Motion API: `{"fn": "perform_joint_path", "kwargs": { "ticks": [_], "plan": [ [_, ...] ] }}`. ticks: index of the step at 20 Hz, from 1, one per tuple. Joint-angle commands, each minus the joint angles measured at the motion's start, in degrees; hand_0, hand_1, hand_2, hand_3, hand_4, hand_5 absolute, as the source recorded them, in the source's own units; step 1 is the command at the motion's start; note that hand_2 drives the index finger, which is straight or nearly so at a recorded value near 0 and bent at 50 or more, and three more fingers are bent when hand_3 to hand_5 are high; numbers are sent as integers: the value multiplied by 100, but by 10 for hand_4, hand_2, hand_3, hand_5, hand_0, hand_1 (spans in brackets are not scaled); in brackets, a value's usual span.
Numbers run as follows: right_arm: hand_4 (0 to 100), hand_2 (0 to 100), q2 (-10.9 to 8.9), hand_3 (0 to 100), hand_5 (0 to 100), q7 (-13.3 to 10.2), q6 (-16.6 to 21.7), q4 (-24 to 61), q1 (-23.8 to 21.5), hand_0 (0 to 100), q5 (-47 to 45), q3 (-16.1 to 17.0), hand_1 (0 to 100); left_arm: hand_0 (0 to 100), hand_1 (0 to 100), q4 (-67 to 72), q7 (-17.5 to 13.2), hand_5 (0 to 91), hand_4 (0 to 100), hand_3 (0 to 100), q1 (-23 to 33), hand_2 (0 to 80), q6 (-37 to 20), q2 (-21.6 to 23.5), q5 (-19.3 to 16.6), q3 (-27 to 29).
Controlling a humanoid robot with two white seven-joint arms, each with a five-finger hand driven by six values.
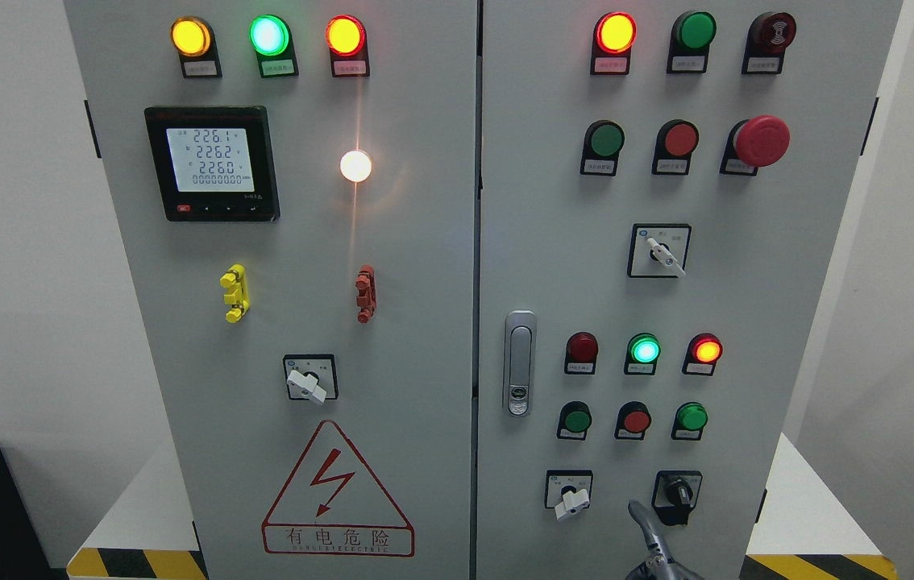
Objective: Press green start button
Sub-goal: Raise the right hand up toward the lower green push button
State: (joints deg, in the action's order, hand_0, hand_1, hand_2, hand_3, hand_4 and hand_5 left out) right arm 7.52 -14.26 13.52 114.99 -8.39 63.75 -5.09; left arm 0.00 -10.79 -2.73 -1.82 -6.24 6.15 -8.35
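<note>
- The right hand (654, 552) peeks in at the bottom edge, low on the right door of the cabinet (392, 338). Only a small bit shows, so I cannot tell how open it is. I see nothing in it.
- Two green buttons sit above it: the left green button (577, 420) and the right green button (691, 416), with a red button (635, 420) between them.
- The labels are too small to read, so I cannot tell which one is start. More green ones sit higher up.
- A button like this is probably hard and fixed in the door. There is nothing to grab.
- Push straight into the middle of the round cap. It likely springs back.
- Stay off the red button and the black knob (678, 491) beside the hand.
</note>
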Motion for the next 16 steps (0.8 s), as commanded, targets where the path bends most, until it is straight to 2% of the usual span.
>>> {"fn": "perform_joint_path", "kwargs": {
  "ticks": [1, 5, 10, 16],
  "plan": [
    [877, 0, 4, 819, 1000, -60, -16, -46, 320, 281, 743, 78, 294, 120, 556, -158, -2, 0, 0, 0, 0, 0, -3, 0, 0, 0],
    [886, 0, 4, 828, 1000, -60, -174, -239, 531, 256, 1033, 131, 294, 120, 556, -158, 6, 0, 0, 0, 0, 0, -3, 0, 0, 0],
    [892, 0, 4, 830, 1000, -68, -192, -608, 873, 239, 1279, 333, 303, 120, 556, -158, -2, 0, 0, 0, 0, 0, -3, 0, 0, 0],
    [894, 0, 4, 832, 1000, -68, -192, -855, 1076, 233, 1456, 342, 306, 120, 556, -158, -2, 0, 0, 0, 0, 0, -3, 0, 0, 0]
  ]
}}
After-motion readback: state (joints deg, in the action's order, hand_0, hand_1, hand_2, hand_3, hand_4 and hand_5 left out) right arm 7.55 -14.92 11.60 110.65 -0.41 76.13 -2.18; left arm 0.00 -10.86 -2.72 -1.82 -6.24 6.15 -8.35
